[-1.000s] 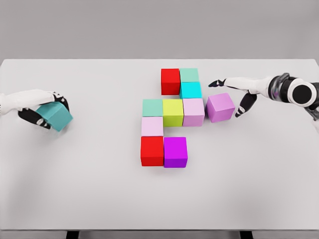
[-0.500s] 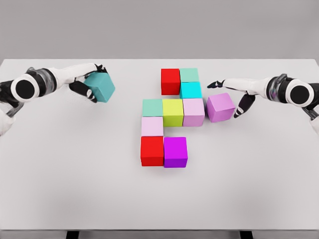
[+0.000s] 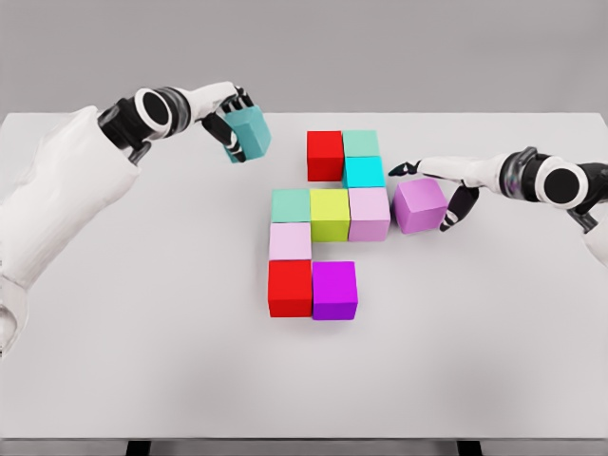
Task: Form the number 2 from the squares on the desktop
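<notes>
Left hand (image 3: 231, 119) grasps a teal cube (image 3: 249, 133), fingers wrapped round it, held tilted at ten o'clock from the block cluster and apart from the top red cube (image 3: 325, 155). Right hand (image 3: 439, 186) is spread, fingers released around a purple cube (image 3: 420, 204) at three o'clock, which sits skewed, just beside the pink cube (image 3: 369, 213). The magenta cube (image 3: 334, 290) closes the lowest row. The white table (image 3: 142, 332) lies open from six to nine o'clock.

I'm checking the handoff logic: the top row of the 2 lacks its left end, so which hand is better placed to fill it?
Probably the left hand: it grips the teal cube near the red cube; the right hand is at the lilac cube.
</notes>
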{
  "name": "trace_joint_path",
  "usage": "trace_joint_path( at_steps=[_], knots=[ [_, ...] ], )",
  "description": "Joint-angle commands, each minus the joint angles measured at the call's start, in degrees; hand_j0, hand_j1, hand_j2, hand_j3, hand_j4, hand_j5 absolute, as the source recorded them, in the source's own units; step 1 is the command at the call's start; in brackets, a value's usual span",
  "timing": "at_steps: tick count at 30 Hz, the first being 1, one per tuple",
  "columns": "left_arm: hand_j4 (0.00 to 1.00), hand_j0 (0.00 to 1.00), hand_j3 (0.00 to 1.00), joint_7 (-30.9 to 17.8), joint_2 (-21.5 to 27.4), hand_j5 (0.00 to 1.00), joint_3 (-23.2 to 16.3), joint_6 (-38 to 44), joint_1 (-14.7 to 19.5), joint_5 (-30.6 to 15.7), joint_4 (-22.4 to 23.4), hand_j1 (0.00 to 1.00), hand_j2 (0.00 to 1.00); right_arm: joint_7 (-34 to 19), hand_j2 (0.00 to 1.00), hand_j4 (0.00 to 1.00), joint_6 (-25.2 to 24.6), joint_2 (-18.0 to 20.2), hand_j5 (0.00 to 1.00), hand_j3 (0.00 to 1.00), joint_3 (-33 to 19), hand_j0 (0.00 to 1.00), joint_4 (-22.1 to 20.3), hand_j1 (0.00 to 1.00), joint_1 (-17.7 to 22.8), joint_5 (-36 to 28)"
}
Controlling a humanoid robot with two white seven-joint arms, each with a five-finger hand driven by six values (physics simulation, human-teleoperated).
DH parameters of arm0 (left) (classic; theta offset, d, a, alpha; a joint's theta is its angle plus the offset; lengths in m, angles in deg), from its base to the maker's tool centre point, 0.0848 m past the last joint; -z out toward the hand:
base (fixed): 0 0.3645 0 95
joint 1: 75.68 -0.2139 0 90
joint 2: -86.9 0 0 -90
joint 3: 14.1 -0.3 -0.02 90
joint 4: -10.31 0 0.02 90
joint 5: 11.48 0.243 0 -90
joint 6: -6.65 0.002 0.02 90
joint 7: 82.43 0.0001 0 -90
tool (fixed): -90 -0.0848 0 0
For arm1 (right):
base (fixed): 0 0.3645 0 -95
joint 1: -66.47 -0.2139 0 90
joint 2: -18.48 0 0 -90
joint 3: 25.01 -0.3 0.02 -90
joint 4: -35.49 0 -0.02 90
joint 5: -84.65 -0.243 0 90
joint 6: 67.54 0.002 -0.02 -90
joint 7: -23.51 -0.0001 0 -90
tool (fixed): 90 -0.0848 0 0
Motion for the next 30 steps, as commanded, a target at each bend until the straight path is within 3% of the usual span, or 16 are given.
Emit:
trace_joint_path(
  at_steps=[1,5,7,10,16,20,23,27,30],
  knots=[
    [0.29,0.29,0.29,1.44,-3.13,0.29,0.14,0.12,0.00,0.03,3.30,0.29,0.29,0.01,1.00,1.00,0.08,-0.06,1.00,1.00,0.35,1.00,0.46,1.00,0.00,0.00],
    [0.29,0.29,0.29,1.62,-6.21,0.29,0.05,0.30,0.79,0.11,5.41,0.29,0.29,0.01,1.00,1.00,0.17,-0.23,1.00,1.00,0.35,1.00,0.98,1.00,0.00,0.00],
    [0.29,0.29,0.29,3.98,-7.53,0.29,-0.30,2.31,0.79,0.38,5.41,0.29,0.29,0.01,1.00,1.00,0.17,-0.23,1.00,1.00,0.35,1.00,0.98,1.00,0.00,0.00],
    [0.29,0.29,0.29,6.36,-10.60,0.29,-0.22,6.56,0.79,6.53,5.50,0.29,0.29,0.01,0.92,0.92,0.26,-0.23,0.92,0.92,0.27,0.92,0.90,0.92,-0.17,0.09],
    [0.28,0.28,0.28,7.42,-10.78,0.28,-0.30,6.56,0.79,9.25,7.00,0.28,0.28,0.01,0.82,0.82,1.49,-0.23,0.82,0.82,0.26,0.82,0.90,0.82,-0.18,0.09],
    [0.28,0.28,0.28,9.18,-12.10,0.28,-0.48,6.56,0.70,11.36,6.91,0.28,0.28,0.01,0.82,0.82,1.49,-0.23,0.82,0.82,0.26,0.82,0.90,0.82,-0.18,0.17],
    [0.28,0.28,0.28,10.23,-12.19,0.28,-1.01,6.56,0.53,11.63,6.73,0.28,0.28,0.01,0.80,0.80,1.49,-0.14,0.80,0.80,0.26,0.80,0.98,0.80,-0.18,0.17],
    [0.29,0.29,0.29,10.41,-12.10,0.29,-1.80,6.56,0.00,11.63,6.20,0.29,0.29,0.01,0.69,0.69,2.02,-0.06,0.69,0.69,0.26,0.69,1.34,0.69,-0.18,0.17],
    [0.29,0.29,0.29,10.49,-11.58,0.29,-1.89,6.56,-0.26,11.63,4.28,0.29,0.29,0.01,0.69,0.69,2.10,0.03,0.69,0.69,0.26,0.69,1.34,0.69,-0.18,0.17]
  ],
)
